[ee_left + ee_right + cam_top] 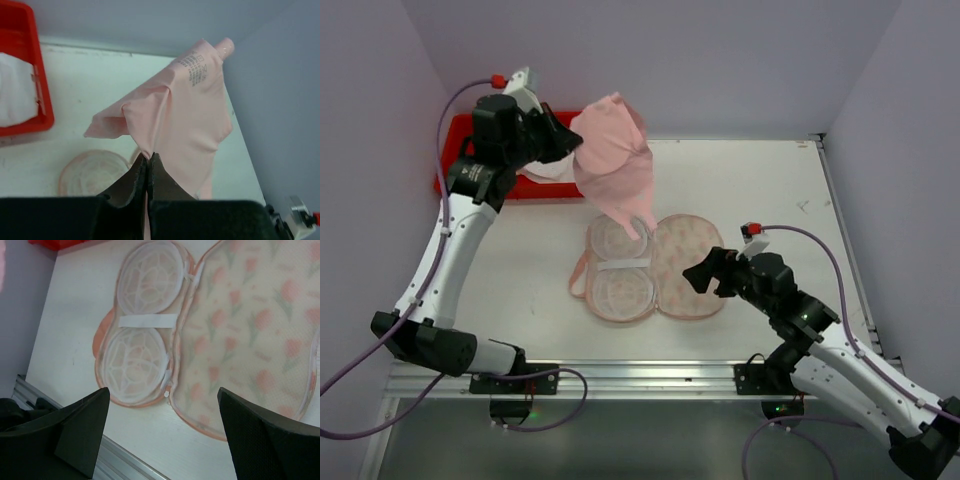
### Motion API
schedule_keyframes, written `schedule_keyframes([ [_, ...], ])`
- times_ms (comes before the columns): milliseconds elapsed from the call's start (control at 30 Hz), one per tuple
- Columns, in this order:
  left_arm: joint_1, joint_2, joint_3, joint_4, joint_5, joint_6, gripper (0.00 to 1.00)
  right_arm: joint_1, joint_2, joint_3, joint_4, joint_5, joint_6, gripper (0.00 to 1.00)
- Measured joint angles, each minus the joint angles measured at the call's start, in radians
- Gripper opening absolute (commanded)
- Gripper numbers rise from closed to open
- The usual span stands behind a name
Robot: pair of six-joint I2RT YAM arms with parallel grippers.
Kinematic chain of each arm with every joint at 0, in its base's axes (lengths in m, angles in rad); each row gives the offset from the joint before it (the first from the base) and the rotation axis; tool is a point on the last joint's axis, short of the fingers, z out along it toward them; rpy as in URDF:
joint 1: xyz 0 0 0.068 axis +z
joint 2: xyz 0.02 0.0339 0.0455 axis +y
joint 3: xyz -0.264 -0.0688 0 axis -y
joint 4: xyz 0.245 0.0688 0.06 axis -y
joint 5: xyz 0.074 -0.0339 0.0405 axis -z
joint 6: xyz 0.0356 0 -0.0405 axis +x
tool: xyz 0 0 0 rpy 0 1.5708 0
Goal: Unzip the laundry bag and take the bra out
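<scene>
The laundry bag [685, 262] lies unzipped and spread open in the middle of the table, its white mesh cups [145, 315] on the left half and the cream tulip-print half [250, 325] on the right. Lifted above the bag's far end, the pale-pink bra [612, 160] hangs in the air. My left gripper [148, 156] is shut on a fold of the bra [185, 115], up near the red tray. Low over the bag's near right edge, my right gripper [162, 390] stands open and holds nothing.
A red plastic tray [460, 135] with white cloth [15, 95] inside sits at the back left. Purple walls close the table on the left, back and right. An aluminium rail [620, 375] runs along the near edge.
</scene>
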Motion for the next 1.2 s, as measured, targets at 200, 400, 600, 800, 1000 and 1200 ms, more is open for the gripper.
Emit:
schedule_keyframes([
  [200, 0.149, 0.069, 0.175, 0.016, -0.029, -0.002, 0.0, 0.0, -0.016, 0.006, -0.001, 0.007, -0.018, 0.9],
  [400, 0.336, 0.218, 0.26, 0.066, -0.08, -0.029, 0.0, 0.0, 0.046, 0.006, -0.001, -0.002, -0.029, 0.9],
  [600, 0.471, 0.38, 0.269, 0.156, -0.134, -0.046, 0.0, 0.0, 0.12, 0.01, 0.015, -0.014, -0.038, 0.9],
  [800, 0.516, 0.536, 0.281, 0.276, -0.146, -0.045, 0.0, 0.0, 0.201, 0.042, 0.037, -0.032, -0.055, 0.9],
  [1000, 0.515, 0.642, 0.224, 0.386, -0.106, -0.096, 0.0, 0.0, 0.282, 0.071, 0.06, -0.04, -0.065, 0.9],
  [1200, 0.465, 0.712, 0.169, 0.493, -0.091, -0.159, 0.29, 0.0, 0.331, 0.083, 0.08, -0.079, -0.07, 0.9],
])
